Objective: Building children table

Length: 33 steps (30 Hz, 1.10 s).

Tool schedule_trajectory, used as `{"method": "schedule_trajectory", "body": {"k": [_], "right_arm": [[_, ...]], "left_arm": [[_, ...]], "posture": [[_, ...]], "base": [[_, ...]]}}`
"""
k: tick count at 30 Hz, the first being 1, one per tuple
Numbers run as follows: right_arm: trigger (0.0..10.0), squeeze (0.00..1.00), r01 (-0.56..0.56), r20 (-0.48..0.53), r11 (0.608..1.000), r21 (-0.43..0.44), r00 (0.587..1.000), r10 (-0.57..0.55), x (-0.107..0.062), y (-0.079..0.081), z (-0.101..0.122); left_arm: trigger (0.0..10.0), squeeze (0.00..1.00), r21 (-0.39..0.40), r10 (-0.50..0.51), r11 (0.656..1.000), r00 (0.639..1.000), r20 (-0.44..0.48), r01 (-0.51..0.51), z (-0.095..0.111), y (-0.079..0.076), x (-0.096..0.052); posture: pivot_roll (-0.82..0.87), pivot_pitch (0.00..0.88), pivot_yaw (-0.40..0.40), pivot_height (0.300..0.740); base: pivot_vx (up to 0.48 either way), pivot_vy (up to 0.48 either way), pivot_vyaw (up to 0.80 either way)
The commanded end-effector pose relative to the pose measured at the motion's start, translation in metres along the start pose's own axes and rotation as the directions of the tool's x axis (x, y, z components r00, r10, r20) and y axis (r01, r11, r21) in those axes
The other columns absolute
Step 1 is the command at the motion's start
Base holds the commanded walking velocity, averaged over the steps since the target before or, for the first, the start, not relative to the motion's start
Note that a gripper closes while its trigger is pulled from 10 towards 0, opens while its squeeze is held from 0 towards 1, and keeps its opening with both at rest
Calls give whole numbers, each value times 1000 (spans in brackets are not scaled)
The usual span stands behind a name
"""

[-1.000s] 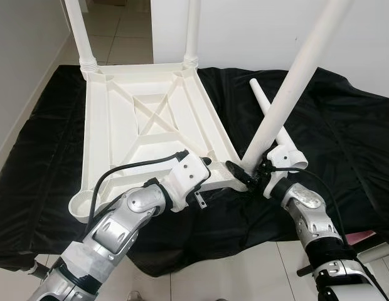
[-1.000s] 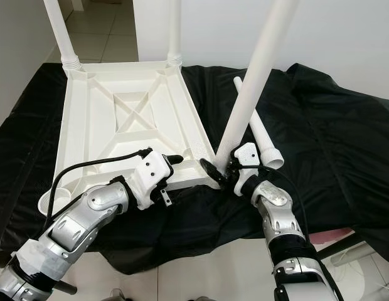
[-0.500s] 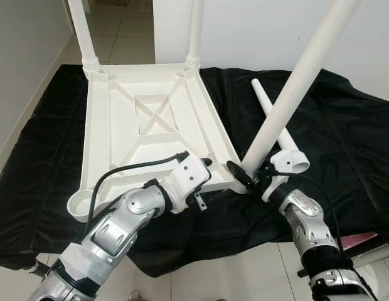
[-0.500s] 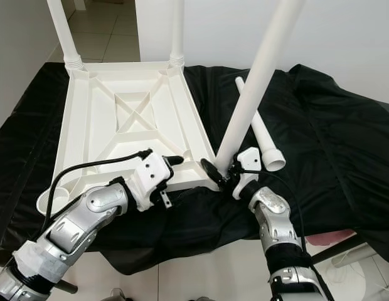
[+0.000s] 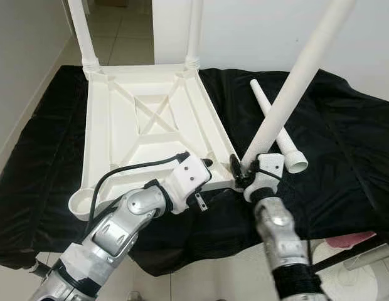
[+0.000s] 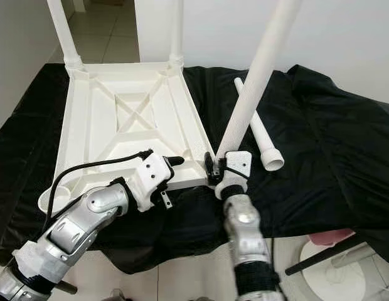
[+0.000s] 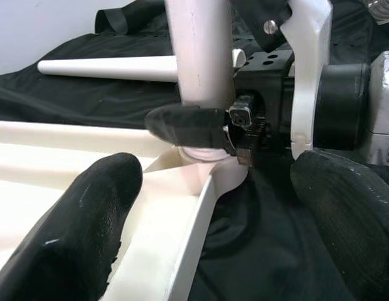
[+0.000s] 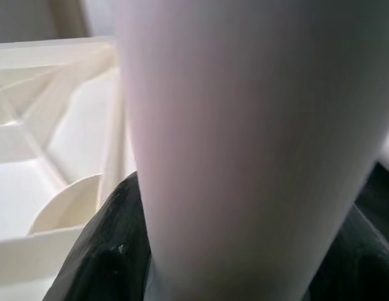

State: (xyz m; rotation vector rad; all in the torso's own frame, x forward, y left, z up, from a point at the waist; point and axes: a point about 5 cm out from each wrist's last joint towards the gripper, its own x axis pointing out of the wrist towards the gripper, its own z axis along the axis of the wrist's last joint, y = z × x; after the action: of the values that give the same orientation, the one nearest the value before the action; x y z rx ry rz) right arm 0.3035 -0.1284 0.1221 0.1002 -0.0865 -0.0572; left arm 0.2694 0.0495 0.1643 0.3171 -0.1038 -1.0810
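Item: white plastic children's tabletop [image 5: 144, 125], lying upside down on a black cloth-covered surface [image 5: 345, 144], ribbed underside up. Two white round legs [image 5: 81, 31] stand fitted at its far corners.

Item: third long white plastic table leg [image 5: 288, 94], clamped near its lower end between the two black fingers of the right gripper [image 5: 243, 170]. Foot of the leg sits at the tabletop's near right corner socket [image 7: 204, 160]; its long axis leans up and away to the robot's right, not upright like the fitted pair. Judged: seating calls for tipping the leg toward vertical over the socket, then pressing down.

Item: fourth white tapered leg [image 5: 276, 128], loose on the cloth, just right of the tabletop.

Item: left gripper [image 5: 204, 164], fingers [image 7: 88, 219] spread wide, straddling the tabletop's near rim beside the same corner, gripping nothing. Right arm is nearer the leg
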Motion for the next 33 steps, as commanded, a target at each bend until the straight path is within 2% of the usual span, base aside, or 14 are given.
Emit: {"method": "schedule_trajectory", "body": {"k": [1,2,3,5,11,12,15,16,22,26,32,33], "right_arm": [[10000,0,33,-98,999,11,995,-31,-10,1,-20],[10000,0,-34,-96,999,31,995,37,-12,13,-20],[10000,0,-34,-96,999,31,995,37,-12,13,-20],[10000,0,-113,-81,992,50,990,117,-14,25,-17],[10000,0,-105,-89,993,59,990,110,-14,19,-14],[10000,71,-103,-90,993,60,990,108,-14,20,-13],[10000,71,-101,-91,993,61,990,106,-14,21,-12],[10000,1000,-111,-89,992,57,989,116,-15,21,-11],[10000,1000,-186,-59,981,60,980,190,-15,11,-4],[10000,1000,-202,-30,979,20,979,203,-14,-5,2],[10000,1000,-277,-6,961,-24,961,277,-12,-15,6],[10000,396,-313,16,949,-45,949,314,-10,-24,11]], "left_arm": [[10000,0,1,-120,993,993,-8,120,0,-9,0],[10000,0,0,-120,993,993,-7,120,0,-9,0],[10000,0,0,-120,993,993,-7,120,0,-9,0],[10000,0,-2,-122,993,993,-7,122,0,-9,0],[10000,0,-2,-125,992,992,-7,125,0,-10,0],[10000,0,-3,-123,992,992,-8,123,0,-9,0],[10000,0,-3,-121,993,993,-8,121,0,-9,0],[10000,0,-4,-120,993,993,-8,120,0,-9,1],[10000,0,-5,-127,992,992,-7,127,0,-15,4],[10000,0,-6,-124,992,992,-5,124,1,-15,5],[10000,0,-5,-125,992,992,-6,125,1,-14,5],[10000,0,-4,-130,992,992,-9,130,1,-14,5]], "posture": [[-4,59,-66,740],[-3,60,-65,740],[-3,60,-65,740],[-6,62,-63,740],[-2,68,-65,740],[-2,68,-65,740],[-2,68,-65,740],[-4,74,-66,740],[-10,82,-68,740],[-16,88,-68,740],[-19,87,-67,740],[-19,85,-65,740]], "base": [[0,0,0],[0,0,0],[0,0,0],[0,0,0],[0,0,0],[0,0,0],[0,0,0],[0,0,0],[0,0,0],[0,0,0],[0,0,0],[0,0,0]]}}
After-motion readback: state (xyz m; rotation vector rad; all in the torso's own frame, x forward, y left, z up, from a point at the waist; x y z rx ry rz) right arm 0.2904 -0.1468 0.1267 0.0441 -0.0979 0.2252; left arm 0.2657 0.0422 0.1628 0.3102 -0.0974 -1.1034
